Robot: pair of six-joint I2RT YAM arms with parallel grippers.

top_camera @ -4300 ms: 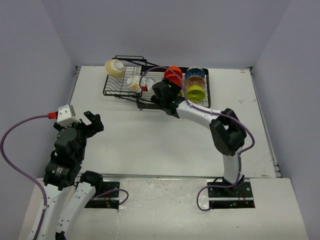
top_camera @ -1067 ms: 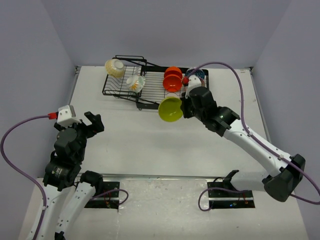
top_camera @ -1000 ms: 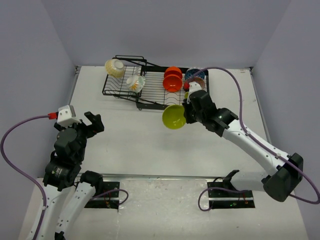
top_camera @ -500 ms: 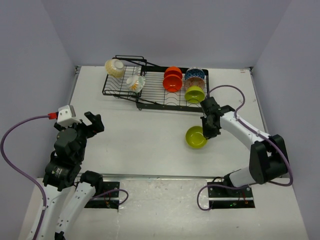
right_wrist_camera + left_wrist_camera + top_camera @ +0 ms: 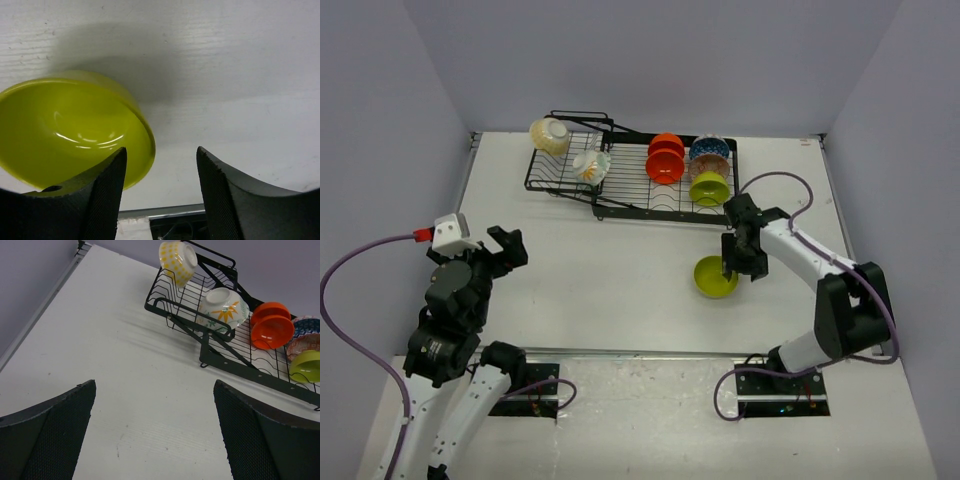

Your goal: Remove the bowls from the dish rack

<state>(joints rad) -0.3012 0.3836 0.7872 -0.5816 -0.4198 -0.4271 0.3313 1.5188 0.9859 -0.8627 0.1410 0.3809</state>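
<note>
A lime green bowl (image 5: 713,278) sits upright on the table in front of the dish rack (image 5: 620,190). My right gripper (image 5: 734,264) is open over its right rim. In the right wrist view (image 5: 161,151) one finger is over the bowl (image 5: 70,130) and the other is outside it. The rack holds a second lime bowl (image 5: 709,187), an orange-red pair (image 5: 666,158), a blue patterned bowl (image 5: 710,146), a pinkish one (image 5: 711,164), a floral cream one (image 5: 591,165) and a yellow-patterned cream one (image 5: 550,136). My left gripper (image 5: 506,246) is open and empty, far from the rack.
The left wrist view shows the left gripper (image 5: 155,430) above bare table, with the rack (image 5: 235,357) and its bowls beyond. Walls close the table at the back and both sides. The table's front edge (image 5: 165,212) lies just past the lime bowl.
My right arm carried the lime green bowl from the rack down to the table in front of it. The bowl now rests there with the jaws open. The left arm barely moved.
</note>
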